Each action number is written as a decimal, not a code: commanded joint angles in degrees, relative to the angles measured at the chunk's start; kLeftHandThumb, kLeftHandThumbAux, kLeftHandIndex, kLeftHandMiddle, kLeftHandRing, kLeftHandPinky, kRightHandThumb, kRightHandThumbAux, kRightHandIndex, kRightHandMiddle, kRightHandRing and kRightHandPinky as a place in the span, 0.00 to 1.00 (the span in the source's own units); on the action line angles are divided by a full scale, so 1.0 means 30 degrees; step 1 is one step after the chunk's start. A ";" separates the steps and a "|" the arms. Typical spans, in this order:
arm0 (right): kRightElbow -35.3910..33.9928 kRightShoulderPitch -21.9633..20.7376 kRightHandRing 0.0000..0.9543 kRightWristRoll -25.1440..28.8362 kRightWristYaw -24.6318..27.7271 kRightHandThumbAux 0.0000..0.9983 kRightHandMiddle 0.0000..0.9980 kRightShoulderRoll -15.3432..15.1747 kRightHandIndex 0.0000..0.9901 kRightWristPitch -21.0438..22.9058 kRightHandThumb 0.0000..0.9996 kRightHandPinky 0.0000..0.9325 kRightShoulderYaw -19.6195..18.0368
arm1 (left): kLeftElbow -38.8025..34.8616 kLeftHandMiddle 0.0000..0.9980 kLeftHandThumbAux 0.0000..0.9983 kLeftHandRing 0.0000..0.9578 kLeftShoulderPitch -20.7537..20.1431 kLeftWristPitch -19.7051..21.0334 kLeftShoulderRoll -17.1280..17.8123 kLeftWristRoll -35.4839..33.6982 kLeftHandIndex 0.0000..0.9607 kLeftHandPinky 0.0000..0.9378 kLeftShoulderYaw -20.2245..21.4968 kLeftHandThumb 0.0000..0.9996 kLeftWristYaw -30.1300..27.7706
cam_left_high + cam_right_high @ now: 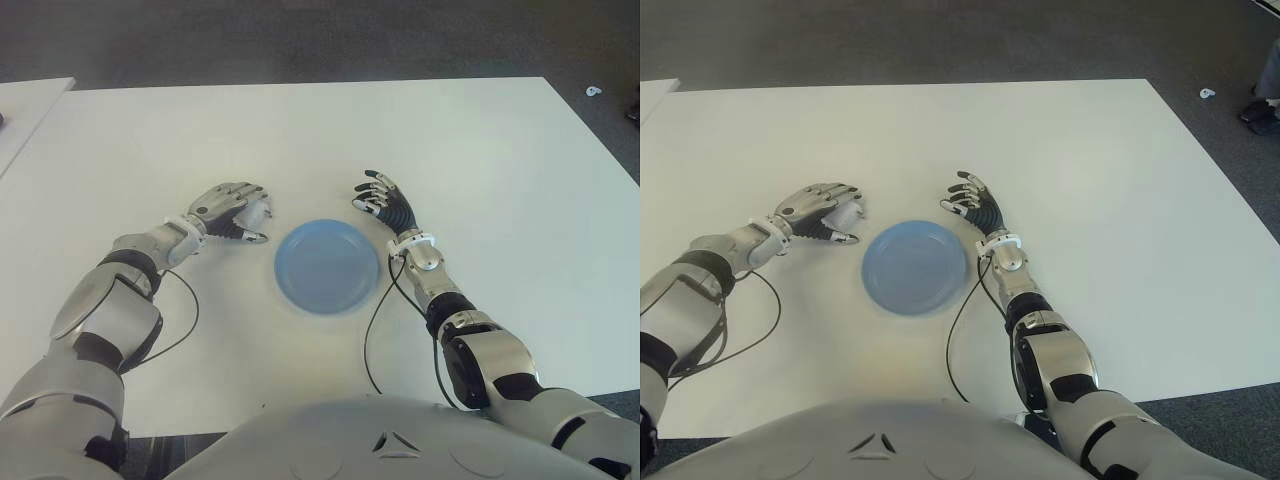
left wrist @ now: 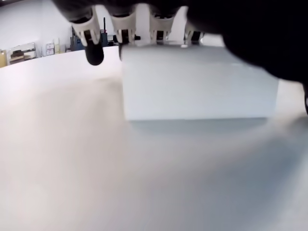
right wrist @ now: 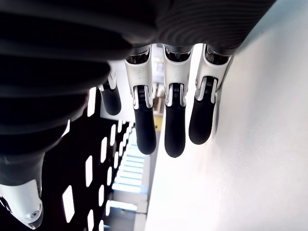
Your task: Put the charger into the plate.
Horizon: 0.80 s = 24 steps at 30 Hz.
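The charger is a white block standing on the white table, just left of the blue plate. My left hand lies over it, fingers curled down past its far top edge, so only a sliver of the charger shows in the eye views. The block's underside still meets the table. Nothing lies in the plate. My right hand shows just right of the plate's far rim, with its fingers relaxed and holding nothing.
A black cable runs from each wrist back toward my body over the table's near part. A second white table stands at the far left. Dark carpet lies beyond the far edge, with a small white scrap on it.
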 commanded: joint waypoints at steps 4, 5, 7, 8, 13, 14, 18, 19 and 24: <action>0.1248 0.1802 0.38 -0.0256 0.0369 0.63 0.36 0.0132 0.14 0.1515 0.00 0.38 0.0187 | -0.0157 0.00 0.26 0.00 0.0233 -0.0529 0.0184 -0.0609 0.00 0.00 0.0221 0.33 -0.1258; 0.1250 0.1799 0.38 -0.0259 0.0383 0.63 0.36 0.0127 0.14 0.1505 0.00 0.38 0.0190 | -0.0201 0.00 0.27 0.00 0.0265 -0.0668 0.0223 -0.0685 0.00 0.00 0.0242 0.32 -0.1391; 0.1257 0.1791 0.38 -0.0262 0.0408 0.63 0.36 0.0115 0.14 0.1500 0.00 0.38 0.0193 | -0.0314 0.00 0.27 0.00 0.0345 -0.0939 0.0302 -0.0828 0.00 0.00 0.0306 0.30 -0.1618; 0.1259 0.1787 0.38 -0.0262 0.0416 0.63 0.36 0.0111 0.14 0.1503 0.00 0.38 0.0194 | -0.0373 0.00 0.27 0.00 0.0383 -0.1046 0.0337 -0.0895 0.00 0.00 0.0334 0.29 -0.1703; 0.1273 0.1742 0.38 -0.0264 0.0397 0.64 0.36 0.0094 0.14 0.1549 0.01 0.38 0.0182 | -0.0704 0.00 0.28 0.00 0.0791 -0.1691 0.0484 -0.1395 0.00 0.00 0.0669 0.26 -0.2017; 0.1274 0.1740 0.38 -0.0274 0.0381 0.64 0.36 0.0090 0.14 0.1554 0.00 0.38 0.0188 | -0.0743 0.00 0.28 0.00 0.0865 -0.1760 0.0494 -0.1491 0.00 0.00 0.0717 0.25 -0.2056; 0.1454 0.1571 0.38 -0.0271 0.0380 0.64 0.36 0.0088 0.14 0.1719 0.00 0.38 0.0166 | -0.0891 0.00 0.28 0.00 0.1459 -0.1509 0.0411 -0.1296 0.00 0.03 0.0650 0.21 -0.1184; 0.1477 0.1560 0.39 -0.0261 0.0387 0.64 0.36 0.0092 0.15 0.1710 0.00 0.38 0.0155 | -0.0888 0.00 0.29 0.00 0.1538 -0.1357 0.0374 -0.1189 0.00 0.04 0.0594 0.20 -0.0940; 0.1542 0.1536 0.39 -0.0121 0.0508 0.64 0.36 0.0136 0.15 0.1630 0.01 0.39 0.0040 | -0.0769 0.01 0.31 0.01 0.1696 -0.0718 0.0219 -0.0834 0.00 0.10 0.0325 0.20 -0.0018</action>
